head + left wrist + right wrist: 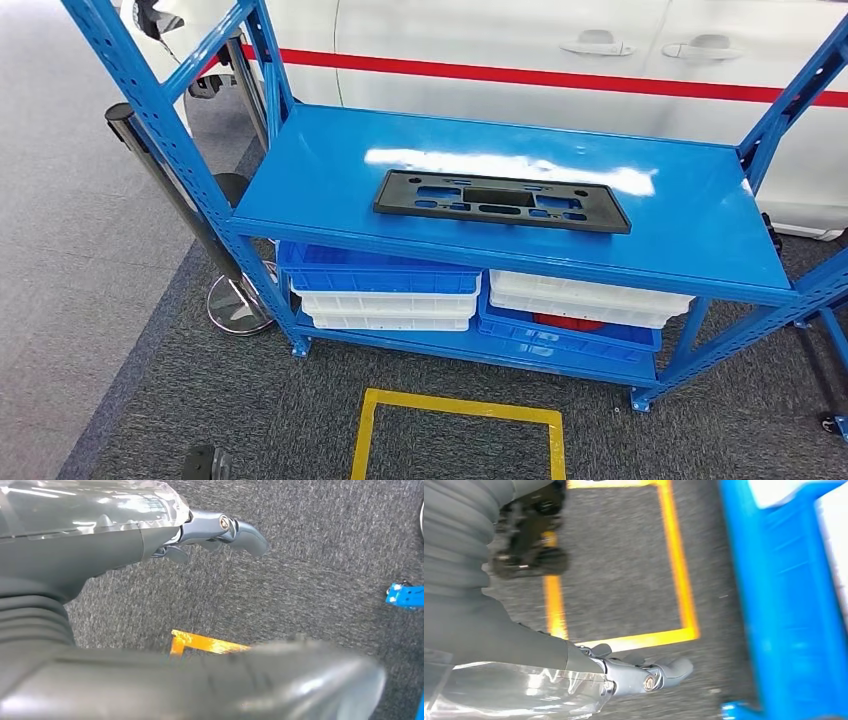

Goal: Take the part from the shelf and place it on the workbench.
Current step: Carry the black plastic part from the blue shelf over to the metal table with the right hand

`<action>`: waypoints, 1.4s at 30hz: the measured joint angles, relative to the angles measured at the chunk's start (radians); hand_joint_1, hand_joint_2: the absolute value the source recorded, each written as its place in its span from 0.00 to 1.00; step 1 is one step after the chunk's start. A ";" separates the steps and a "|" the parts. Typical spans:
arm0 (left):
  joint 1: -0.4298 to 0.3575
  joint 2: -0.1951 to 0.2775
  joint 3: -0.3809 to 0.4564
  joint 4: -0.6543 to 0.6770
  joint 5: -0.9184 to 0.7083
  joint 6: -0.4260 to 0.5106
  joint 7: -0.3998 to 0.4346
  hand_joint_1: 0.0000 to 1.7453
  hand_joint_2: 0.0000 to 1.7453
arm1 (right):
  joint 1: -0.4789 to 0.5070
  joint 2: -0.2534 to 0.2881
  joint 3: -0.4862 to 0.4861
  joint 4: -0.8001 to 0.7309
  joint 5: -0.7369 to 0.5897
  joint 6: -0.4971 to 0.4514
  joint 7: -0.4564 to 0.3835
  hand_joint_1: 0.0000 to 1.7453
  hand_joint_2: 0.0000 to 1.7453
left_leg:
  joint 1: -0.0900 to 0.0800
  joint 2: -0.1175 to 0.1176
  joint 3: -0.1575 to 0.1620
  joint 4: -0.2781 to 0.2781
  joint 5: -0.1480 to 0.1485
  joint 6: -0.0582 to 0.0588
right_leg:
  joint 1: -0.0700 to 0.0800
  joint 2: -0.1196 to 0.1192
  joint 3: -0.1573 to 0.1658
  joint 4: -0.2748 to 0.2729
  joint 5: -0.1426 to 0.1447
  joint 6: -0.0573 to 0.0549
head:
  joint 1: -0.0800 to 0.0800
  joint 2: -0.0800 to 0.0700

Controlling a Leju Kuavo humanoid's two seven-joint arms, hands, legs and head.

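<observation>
bright, even light; glare on shelf point(500, 165) top; right wrist view motion-blurred

Grey carpet point(250, 400), yellow floor marking point(458, 408), white car point(520, 40).

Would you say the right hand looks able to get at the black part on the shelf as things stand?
Probably not yet. The black part lies uncovered on the shelf, but the right hand hangs low over the carpet, holding nothing.

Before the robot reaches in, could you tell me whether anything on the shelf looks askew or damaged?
Nothing looks damaged. The black part lies flat on the blue shelf, roughly parallel to its front edge, but the bins below sit stacked somewhat askew. Both hands, left and right, hang empty above the carpet.
</observation>
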 joint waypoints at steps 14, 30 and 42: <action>0.000 -0.018 -0.001 0.011 -0.039 0.023 0.025 0.00 0.00 | 0.092 0.035 -0.097 -0.525 0.122 0.056 -0.032 0.00 1.00 | 0.000 0.000 0.000 0.000 0.000 0.000 | 0.000 0.000 0.000 0.000 0.000 0.000 | 0.000 0.000; -0.004 -0.044 -0.002 0.019 -0.073 0.038 0.026 0.00 0.00 | 0.102 -0.012 -0.007 -0.999 0.399 -0.095 -0.079 0.00 1.00 | -0.002 0.000 -0.006 0.007 -0.001 0.002 | -0.002 0.000 -0.001 -0.001 0.004 0.004 | 0.000 0.000; -0.002 -0.078 -0.002 0.029 -0.100 -0.033 0.035 0.00 0.00 | 0.069 -0.054 0.185 -1.223 0.670 -0.179 0.067 0.00 1.00 | 0.005 0.007 -0.012 -0.009 0.016 0.030 | -0.001 0.000 -0.154 0.289 -0.112 0.019 | 0.000 0.000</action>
